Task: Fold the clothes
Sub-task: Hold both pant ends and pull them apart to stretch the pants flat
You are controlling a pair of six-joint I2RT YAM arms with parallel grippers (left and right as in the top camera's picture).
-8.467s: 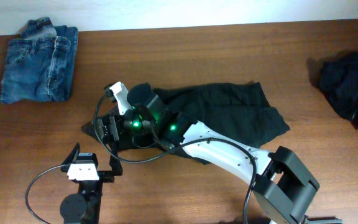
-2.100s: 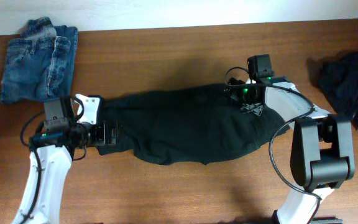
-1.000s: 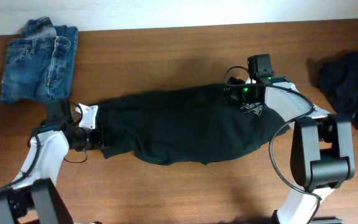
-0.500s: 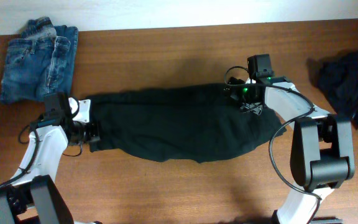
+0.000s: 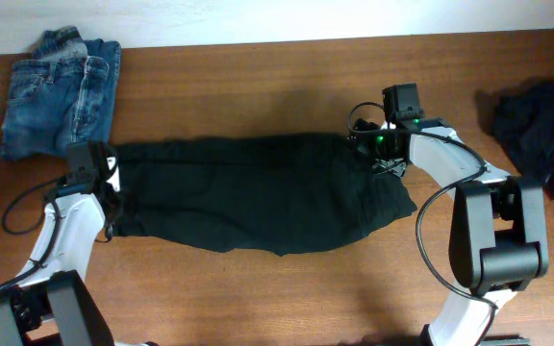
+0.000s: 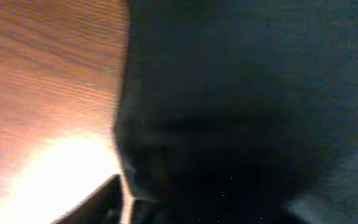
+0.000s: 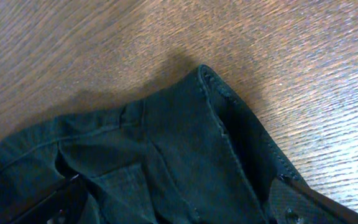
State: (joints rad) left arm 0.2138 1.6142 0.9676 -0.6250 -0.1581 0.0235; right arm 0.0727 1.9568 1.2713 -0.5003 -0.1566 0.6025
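Black trousers, stretched 9-to-3 o'clock for folding: waistband end is straddled by the released right gripper; the left gripper state cannot be told.

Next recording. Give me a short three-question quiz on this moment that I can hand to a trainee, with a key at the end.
1. True or false: the black trousers lie spread lengthwise, with the left hand at one end and the right hand at the other.
2. What lies at the far left corner of the table? A. folded blue jeans B. a white towel C. a cardboard box
3. Fill in: the dark heap of cloth sits by the table's ____ edge, on the robot's own sides.

Key: 1 true; 2 A; 3 right.
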